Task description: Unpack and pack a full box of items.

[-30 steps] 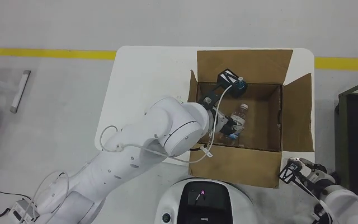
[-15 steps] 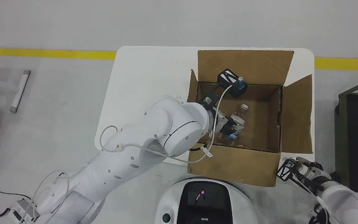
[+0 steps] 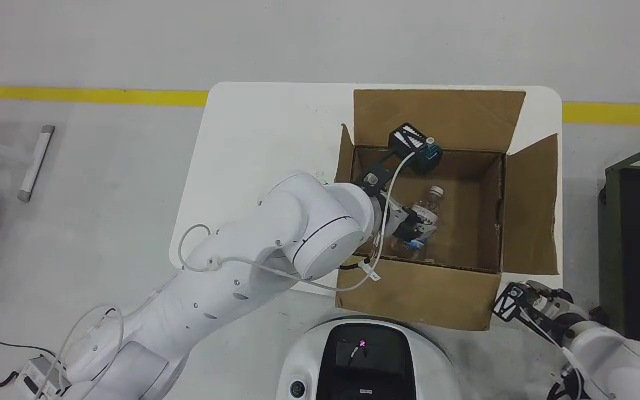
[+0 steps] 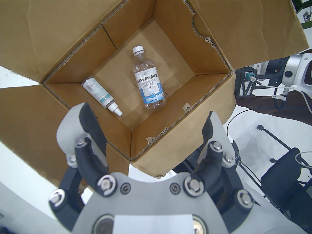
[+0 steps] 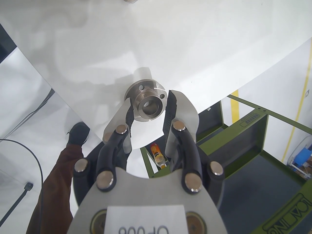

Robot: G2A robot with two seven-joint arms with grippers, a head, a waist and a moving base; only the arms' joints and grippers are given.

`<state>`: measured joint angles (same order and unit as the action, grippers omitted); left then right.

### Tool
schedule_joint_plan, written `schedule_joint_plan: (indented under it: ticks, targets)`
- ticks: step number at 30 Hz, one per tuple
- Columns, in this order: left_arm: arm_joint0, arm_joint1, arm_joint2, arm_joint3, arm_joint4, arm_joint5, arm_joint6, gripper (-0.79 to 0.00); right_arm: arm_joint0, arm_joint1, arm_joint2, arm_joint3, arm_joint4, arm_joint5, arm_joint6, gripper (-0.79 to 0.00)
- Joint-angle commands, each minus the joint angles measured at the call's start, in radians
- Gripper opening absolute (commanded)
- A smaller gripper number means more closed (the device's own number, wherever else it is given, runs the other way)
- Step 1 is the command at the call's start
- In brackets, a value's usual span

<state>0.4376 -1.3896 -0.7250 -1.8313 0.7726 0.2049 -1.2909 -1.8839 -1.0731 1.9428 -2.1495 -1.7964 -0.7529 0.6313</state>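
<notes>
An open cardboard box (image 3: 525, 215) (image 4: 170, 127) stands on the right part of the white table (image 3: 270, 130). On its floor lie a clear bottle (image 4: 148, 83) (image 3: 431, 203) with a white cap and a small spray bottle (image 4: 100, 94). My left gripper (image 4: 148, 115) (image 3: 408, 140) hangs open above the box's near left corner, holding nothing. My right gripper (image 5: 148, 108) (image 3: 512, 302) is off the box's near right corner, closing on a round metal flange (image 5: 147, 104) above the table edge.
The box's flaps (image 3: 435, 103) are folded outward on all sides. A green metal rack (image 5: 246, 132) (image 3: 625, 225) stands to the right of the table, with an orange bottle (image 5: 157, 153) on it. Bare tabletop lies left of the box.
My right gripper has shifted a little to the left, closer to the box's near right corner. The left arm and the bottles have not moved.
</notes>
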Motion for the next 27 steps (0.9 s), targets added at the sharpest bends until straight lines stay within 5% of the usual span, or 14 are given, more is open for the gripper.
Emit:
schedule_joint_plan:
  ticks: [1,27]
  targets:
    - [0.0,0.0,0.0,0.0,0.0,0.0,0.0,0.0,0.002,0.0,0.0,0.001,0.005,0.003,-0.002,-0.477]
    - [0.0,0.0,0.0,0.0,0.0,0.0,0.0,0.0,0.027,0.004,-0.013,0.028,0.017,-0.004,0.013,-0.505]
